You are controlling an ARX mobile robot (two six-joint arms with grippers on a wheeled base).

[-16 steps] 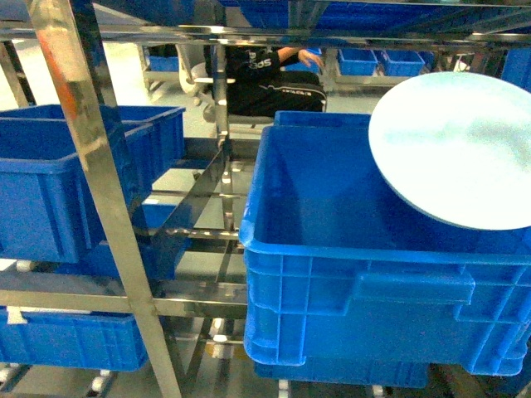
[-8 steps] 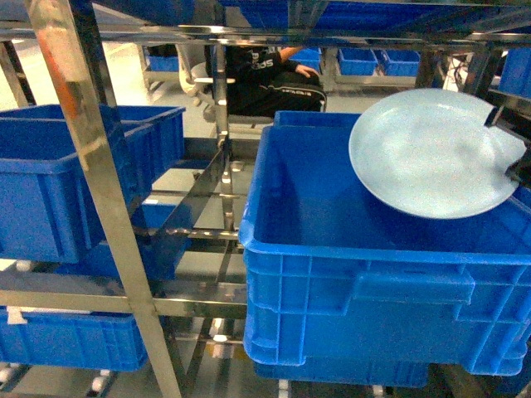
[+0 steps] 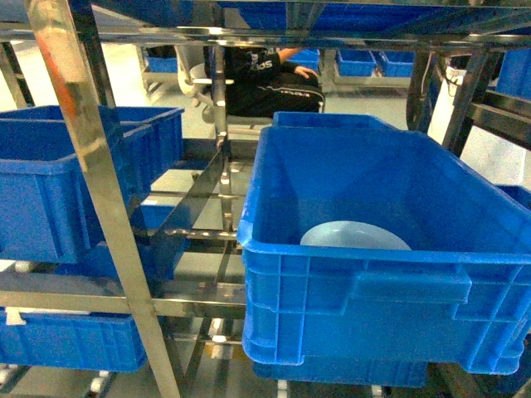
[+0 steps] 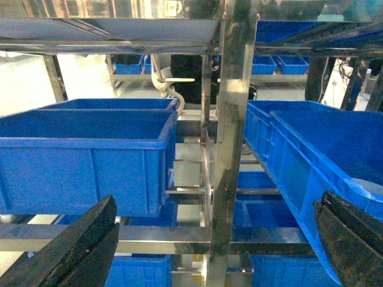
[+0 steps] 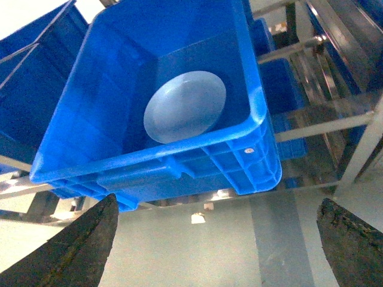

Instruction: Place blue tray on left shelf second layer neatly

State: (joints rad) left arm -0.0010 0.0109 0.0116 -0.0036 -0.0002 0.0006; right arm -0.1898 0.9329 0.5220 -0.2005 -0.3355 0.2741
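My left pincer [image 4: 215, 251] stands wide, its two dark fingers at the lower corners of the left wrist view with nothing between them. Ahead of it, going left to right: a deep blue crate [image 4: 84, 158] sits on a slatted tier of the stainless-steel rack, then a shiny square upright [image 4: 230, 143] rises through the middle, then a second, larger blue crate [image 4: 311, 161] fills the right side. A pale sliver at that crate's far right edge is probably the blue tray [image 4: 370, 186], though too little shows there to be sure.

In the head view neither pincer shows. The left shelf second layer [image 3: 195, 211] is the rack tier on which the left crates sit. The tray lies flat on the floor of the large crate, toward its near wall, only its far half showing over the rim.

My right pincer [image 5: 218, 239] is also spread wide and empty, its fingers at the lower corners of the right wrist view. It looks at the large crate from outside and above its near corner; the tray sits inside, up and left of the pincer, beyond the crate wall. The tray is round, so it has no long axis to line up with.

I judge the right arm nearer. The tray rests in a crate right of the upright, not on the left shelf, so the task looks unfinished.
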